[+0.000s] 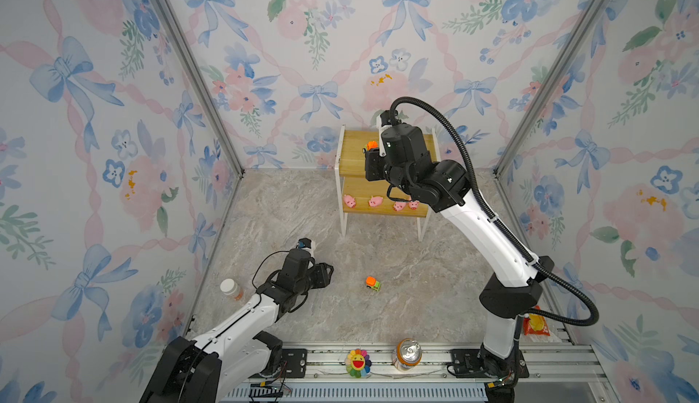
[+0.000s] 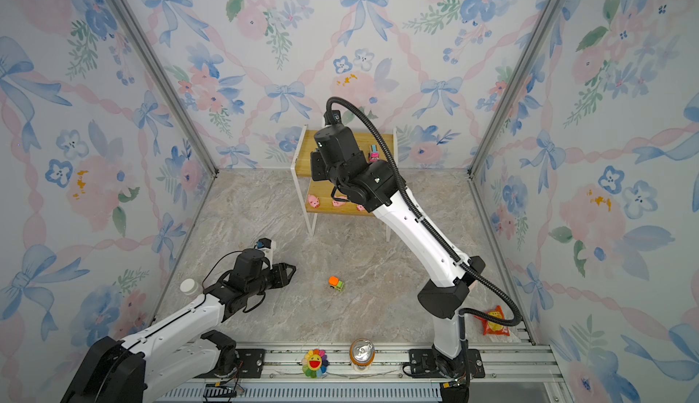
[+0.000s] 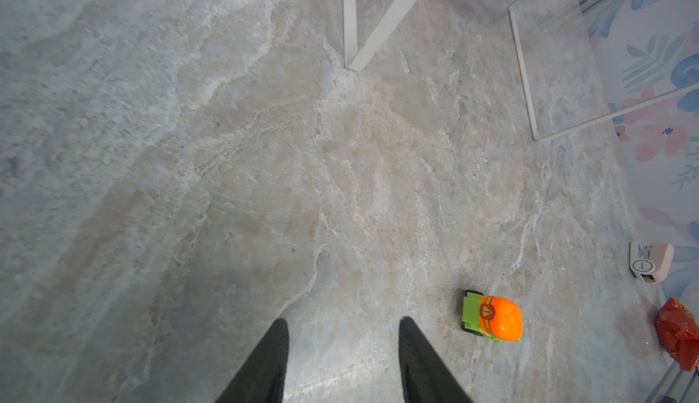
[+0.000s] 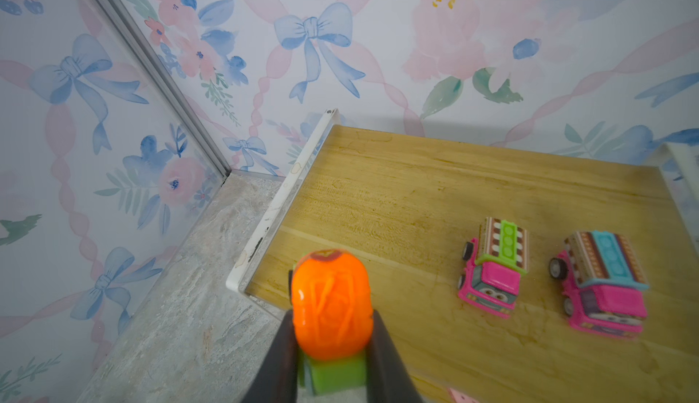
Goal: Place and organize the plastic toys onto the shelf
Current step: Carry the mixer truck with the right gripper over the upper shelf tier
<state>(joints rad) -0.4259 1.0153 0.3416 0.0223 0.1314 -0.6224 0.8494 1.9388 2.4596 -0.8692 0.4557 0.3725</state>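
**A:** How far along is it?

**B:** Most of the way, I'd say. The right gripper (image 4: 333, 323) is clamped on a green truck with an orange top (image 4: 331, 302), its fingers pressing the truck's sides. It holds the truck over the top board of the shelf (image 4: 397, 200), close to a front corner. I can't tell whether the wheels touch the wood.

**A:** What's already on the shelf?

**B:** Two pink trucks stand side by side on that same board, well off to one side of the right gripper. One has a green strip on its striped top (image 4: 491, 268), the other a blue strip (image 4: 601, 287). Below the gripper, on the lower board, a row of four pink pigs (image 1: 375, 201) stands along the front edge.

**A:** And what's left?

**B:** The held truck needs setting down and releasing, ideally in line with the pink pair. One toy isn't on the shelf: a second green truck (image 3: 491, 319) sits upright on the counter (image 3: 227, 155). It's near the left gripper (image 3: 344, 323), just beside its fingertips and not between them.

**A:** Is the left gripper holding anything?

**B:** No. Its jaws stand apart with only bare counter between them.
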